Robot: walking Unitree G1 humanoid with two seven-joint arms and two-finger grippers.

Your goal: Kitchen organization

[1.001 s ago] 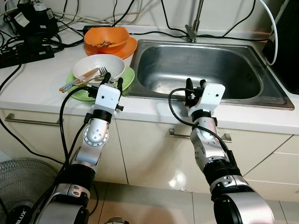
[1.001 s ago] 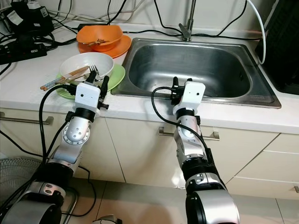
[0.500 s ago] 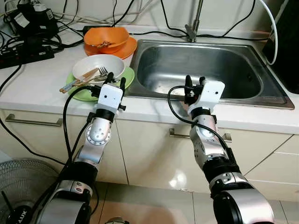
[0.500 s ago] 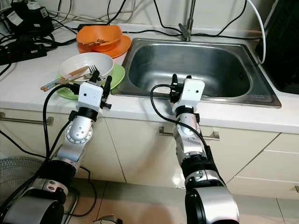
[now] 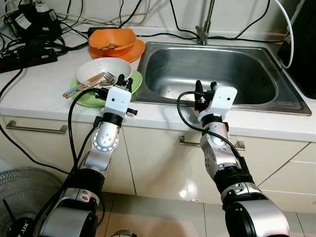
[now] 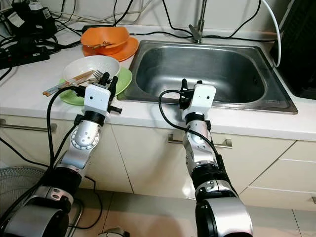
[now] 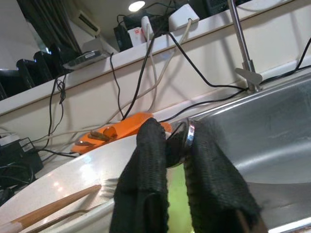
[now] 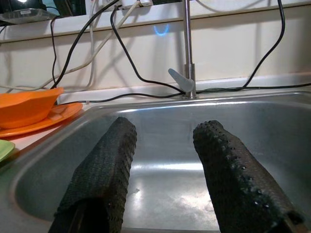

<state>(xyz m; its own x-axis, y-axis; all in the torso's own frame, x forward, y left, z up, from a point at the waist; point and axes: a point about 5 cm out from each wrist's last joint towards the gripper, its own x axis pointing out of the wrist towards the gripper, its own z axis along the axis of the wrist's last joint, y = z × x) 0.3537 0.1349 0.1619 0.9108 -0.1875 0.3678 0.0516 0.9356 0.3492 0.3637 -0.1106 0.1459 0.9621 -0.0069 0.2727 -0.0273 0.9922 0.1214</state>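
Observation:
A white bowl (image 5: 94,66) holding wooden chopsticks (image 5: 81,85) and a fork (image 5: 104,77) sits on a green plate (image 5: 89,99) on the counter, left of the steel sink (image 5: 212,69). My left gripper (image 5: 125,82) is at the bowl's right rim, over the plate. In the left wrist view its fingers (image 7: 146,165) are pressed close on a shiny metal utensil (image 7: 179,145), which looks like a spoon. My right gripper (image 5: 206,88) hovers open at the sink's front edge, its fingers (image 8: 104,170) wide apart with nothing between them.
An orange bowl (image 5: 112,39) on an orange plate (image 5: 134,52) stands behind the white bowl. Black cables and power adapters (image 5: 29,29) crowd the back left of the counter. The faucet (image 5: 204,29) rises behind the sink. A fan (image 5: 24,197) stands on the floor at the left.
My left gripper has moved forward and slightly right, up to the white bowl's right rim. The right gripper has stayed in place.

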